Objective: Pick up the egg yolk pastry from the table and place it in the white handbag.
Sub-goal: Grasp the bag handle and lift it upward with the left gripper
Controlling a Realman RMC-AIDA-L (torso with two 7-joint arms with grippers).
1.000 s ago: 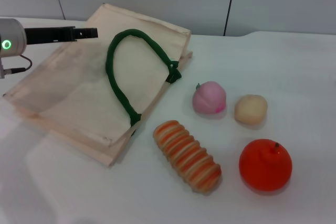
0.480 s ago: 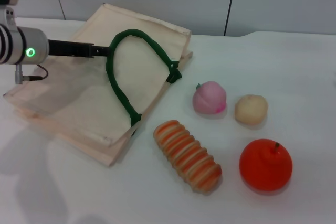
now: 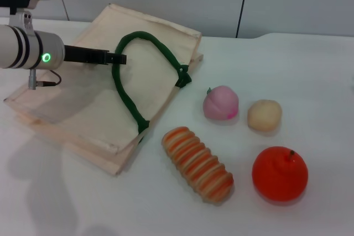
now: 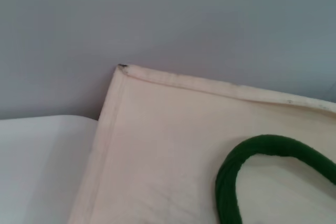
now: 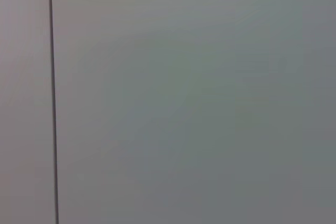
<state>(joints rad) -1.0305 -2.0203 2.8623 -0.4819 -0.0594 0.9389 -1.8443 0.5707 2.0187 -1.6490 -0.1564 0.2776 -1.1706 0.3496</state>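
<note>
— Egg yolk pastry (image 3: 264, 115) is sitting on the counter (image 3: 310, 81) just beside the pink peach (image 3: 220, 103), well apart from the white handbag (image 3: 83, 98).

— Looking light, soft, easily dented; I'd be squeezing gently across its round middle.

— Left pincer (image 3: 117, 58) is hovering over the bag by the green handle (image 3: 124, 95); whether it's gaping or closed, I cannot tell. Right pincer isn't showing.

Left pincer (image 3: 119, 58) gap — too small to tell.
</note>
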